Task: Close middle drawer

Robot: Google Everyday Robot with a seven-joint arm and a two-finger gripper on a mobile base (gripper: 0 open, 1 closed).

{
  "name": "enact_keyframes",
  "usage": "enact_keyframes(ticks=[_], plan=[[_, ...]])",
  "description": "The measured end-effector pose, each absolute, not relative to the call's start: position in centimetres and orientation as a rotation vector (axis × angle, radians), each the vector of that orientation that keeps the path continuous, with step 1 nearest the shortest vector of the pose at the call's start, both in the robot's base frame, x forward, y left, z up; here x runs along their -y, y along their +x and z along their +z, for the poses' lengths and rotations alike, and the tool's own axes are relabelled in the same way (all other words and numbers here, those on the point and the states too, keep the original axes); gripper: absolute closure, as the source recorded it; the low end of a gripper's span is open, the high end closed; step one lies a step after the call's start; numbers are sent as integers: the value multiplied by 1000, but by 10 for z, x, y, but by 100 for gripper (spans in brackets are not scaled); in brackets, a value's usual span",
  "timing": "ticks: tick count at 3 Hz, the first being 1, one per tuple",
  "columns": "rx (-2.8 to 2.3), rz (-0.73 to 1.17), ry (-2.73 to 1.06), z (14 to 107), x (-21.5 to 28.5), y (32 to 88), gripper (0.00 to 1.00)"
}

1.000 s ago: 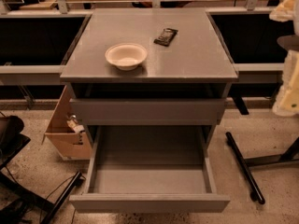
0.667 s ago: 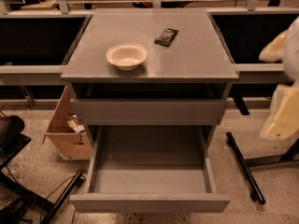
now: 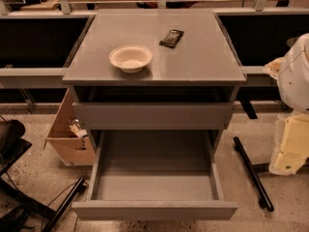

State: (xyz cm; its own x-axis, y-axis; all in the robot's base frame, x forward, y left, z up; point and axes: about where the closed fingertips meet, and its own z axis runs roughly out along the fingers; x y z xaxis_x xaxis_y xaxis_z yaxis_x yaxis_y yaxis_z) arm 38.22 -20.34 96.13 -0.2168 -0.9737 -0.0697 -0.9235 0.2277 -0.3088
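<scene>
The drawer (image 3: 154, 178) is pulled out toward me at the bottom of the gray cabinet. It is a wide shallow gray tray, and its floor holds nothing. Its front panel (image 3: 154, 210) is nearest to me. Above it, another gray drawer front (image 3: 153, 115) sits shut. My white and cream arm (image 3: 295, 76) hangs at the right edge of the camera view. My gripper (image 3: 288, 151) is at its lower cream end, to the right of the open drawer and apart from it.
A white bowl (image 3: 131, 58) and a small dark packet (image 3: 172, 37) lie on the cabinet top (image 3: 203, 62). A cardboard box (image 3: 70, 134) stands on the floor at the left. A black bar (image 3: 252, 173) lies on the floor at the right. Dark chair parts (image 3: 14, 197) are at the lower left.
My arm has come further into view at the right edge and lower down. The drawer, bowl and packet have not moved.
</scene>
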Motion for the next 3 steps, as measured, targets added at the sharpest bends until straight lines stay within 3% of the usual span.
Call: enact_keyframes(ticks=[2, 3], plan=[[-2237, -296, -1769, 957, 197, 377, 0], [-2201, -239, -1789, 922, 176, 360, 19]])
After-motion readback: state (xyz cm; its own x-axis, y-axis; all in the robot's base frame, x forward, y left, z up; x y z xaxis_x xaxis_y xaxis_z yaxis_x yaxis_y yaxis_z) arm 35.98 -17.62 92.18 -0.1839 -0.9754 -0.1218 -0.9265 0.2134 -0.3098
